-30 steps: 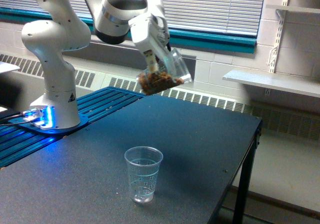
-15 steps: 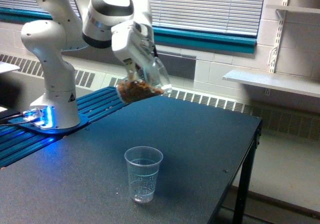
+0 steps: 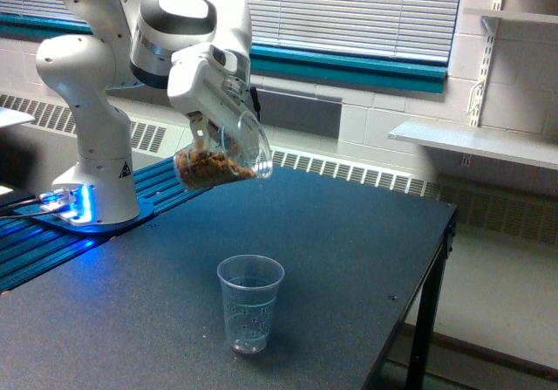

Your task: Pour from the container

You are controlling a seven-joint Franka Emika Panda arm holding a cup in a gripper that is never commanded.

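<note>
Exterior view: the gripper [image 3: 212,133] is clamped on the container [image 3: 220,157], which hangs tilted above the table [image 3: 349,233], up and toward the view's left of the cup [image 3: 250,303]. Judged light, thin-walled and crushable; loose nut pieces shift, so grip mid-wall.

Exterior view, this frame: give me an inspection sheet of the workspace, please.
Surface: dark table, bare apart from the cup.
Job's things: container held tilted above the table, brown pieces inside; empty clear cup upright below, nearer the camera.
Clutter: nothing seen.
Grippers: gripper shut on the container.
Cables: cables at the arm base, which glows blue.
Surroundings: window blinds, wall shelf, radiator.
</note>
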